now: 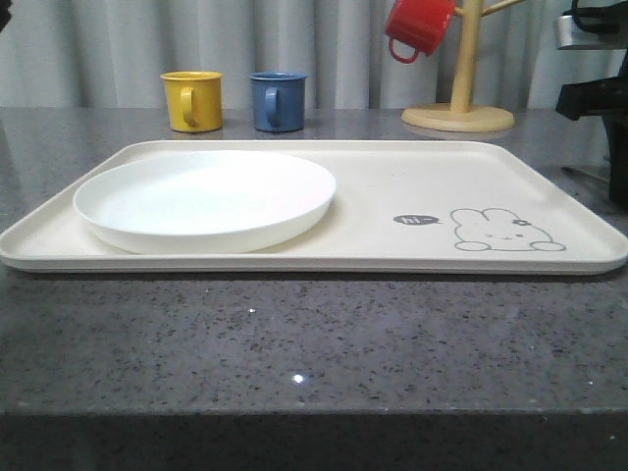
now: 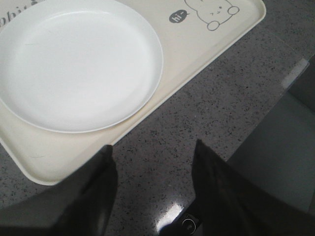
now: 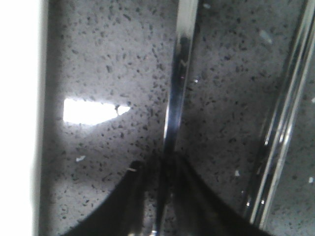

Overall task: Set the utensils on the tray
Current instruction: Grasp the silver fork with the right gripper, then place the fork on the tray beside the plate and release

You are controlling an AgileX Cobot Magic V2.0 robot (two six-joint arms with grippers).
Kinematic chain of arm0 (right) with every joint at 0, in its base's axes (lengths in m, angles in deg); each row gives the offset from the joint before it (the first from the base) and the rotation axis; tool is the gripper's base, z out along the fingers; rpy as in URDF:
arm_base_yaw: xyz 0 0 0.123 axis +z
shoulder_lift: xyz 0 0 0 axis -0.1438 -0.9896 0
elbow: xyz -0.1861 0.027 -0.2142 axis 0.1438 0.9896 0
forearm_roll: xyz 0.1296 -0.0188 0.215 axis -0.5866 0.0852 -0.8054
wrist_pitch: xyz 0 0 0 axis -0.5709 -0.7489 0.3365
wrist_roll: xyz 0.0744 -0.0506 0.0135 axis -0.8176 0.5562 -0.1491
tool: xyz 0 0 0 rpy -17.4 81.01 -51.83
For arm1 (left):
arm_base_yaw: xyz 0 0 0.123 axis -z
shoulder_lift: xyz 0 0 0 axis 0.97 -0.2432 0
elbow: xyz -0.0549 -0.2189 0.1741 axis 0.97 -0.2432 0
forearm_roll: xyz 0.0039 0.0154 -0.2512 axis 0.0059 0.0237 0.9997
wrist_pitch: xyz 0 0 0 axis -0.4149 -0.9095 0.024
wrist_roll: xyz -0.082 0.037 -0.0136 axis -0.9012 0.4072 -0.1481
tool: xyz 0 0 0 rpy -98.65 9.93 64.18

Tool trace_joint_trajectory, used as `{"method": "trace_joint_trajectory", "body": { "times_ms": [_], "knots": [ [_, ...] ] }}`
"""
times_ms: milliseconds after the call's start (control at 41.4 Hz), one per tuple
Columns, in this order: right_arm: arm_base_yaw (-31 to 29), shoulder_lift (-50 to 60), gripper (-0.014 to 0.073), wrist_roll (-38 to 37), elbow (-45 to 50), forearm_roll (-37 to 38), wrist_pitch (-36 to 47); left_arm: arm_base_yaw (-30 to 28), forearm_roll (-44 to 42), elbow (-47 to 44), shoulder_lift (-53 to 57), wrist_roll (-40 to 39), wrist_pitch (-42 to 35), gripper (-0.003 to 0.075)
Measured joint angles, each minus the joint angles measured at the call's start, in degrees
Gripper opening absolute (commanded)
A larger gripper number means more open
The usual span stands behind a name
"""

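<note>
The cream tray (image 1: 412, 186) with its rabbit drawing lies across the counter. In the right wrist view a slim steel utensil (image 3: 178, 73) lies on the speckled counter and runs between my right gripper's (image 3: 158, 162) dark fingers. The jaws stand narrowly apart, with slivers of counter showing on both sides of the handle. A second shiny utensil (image 3: 283, 123) lies beside it, apart. The tray's pale rim (image 3: 19, 118) runs along the other side. My left gripper (image 2: 152, 152) hovers open over bare counter next to the tray's rim (image 2: 147, 115), nothing between its fingers.
A round white plate (image 1: 206, 201) sits on the tray's left half. Behind the tray stand a yellow mug (image 1: 192, 100) and a blue mug (image 1: 278, 101). A red mug (image 1: 419, 25) hangs on a wooden mug tree (image 1: 458, 116). Dark arm parts (image 1: 599, 98) rise at the right.
</note>
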Motion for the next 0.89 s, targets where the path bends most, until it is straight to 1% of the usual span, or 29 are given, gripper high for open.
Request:
{"method": "trace_joint_trajectory", "body": {
  "times_ms": [48, 290, 532, 653, 725, 894],
  "knots": [
    [0.0, 0.0, 0.001, 0.0, -0.09, 0.0, 0.0, 0.0, 0.0, 0.0, 0.0, 0.0, 0.0, 0.0349],
    [0.0, 0.0, 0.0012, 0.0, -0.13, 0.0, -0.39, 0.0, 0.0, 0.0, 0.0, 0.0, 0.0, 0.0349],
    [1.13, 4.19, 0.0012, 0.0, -1.23, -0.11, -4.29, 0.0, 0.0, 0.0, 0.0, 0.0, 0.0, 0.0349],
    [4.1, 5.68, 0.0013, 0.0, -4.18, -1.61, -7.82, 0.0, 0.0, 0.0, 0.0, 0.0, 0.0, 0.0349],
    [7.02, 5.79, 0.0013, 0.0, -5.88, -2.62, -9.34, 0.0, 0.0, 0.0, 0.0, 0.0, 0.0, 0.0349],
    [14.42, 5.79, 0.0014, -0.86, -7.82, -5.82, -9.47, 0.0, 0.0, 0.0, 0.0, 0.0, 0.0, 0.0349]
  ]
}}
